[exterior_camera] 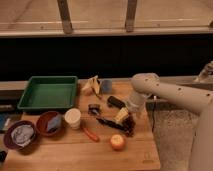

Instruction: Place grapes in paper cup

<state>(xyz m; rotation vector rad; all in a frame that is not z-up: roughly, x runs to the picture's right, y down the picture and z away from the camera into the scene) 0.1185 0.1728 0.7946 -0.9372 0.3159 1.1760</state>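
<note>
We saw the grapes [129, 126] on the worktop [75, 152], right of the paper cup [73, 118]. The gripper [122, 115] hung right of that cup too; we could not tell its grip.

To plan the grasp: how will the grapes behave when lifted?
Probably floppy: the grapes lie as a long dark bunch. Such a bunch may sag, slip or bruise if squeezed. The gripper is right at their upper end.

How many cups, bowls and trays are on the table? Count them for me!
Cups: 2 (white paper cup, blue-grey cup)
Bowls: 2 (brown-red bowl, purple bowl)
Trays: 1 (green tray)
Total: 5
The gripper hangs low by the grapes, right of the paper cup.
</note>
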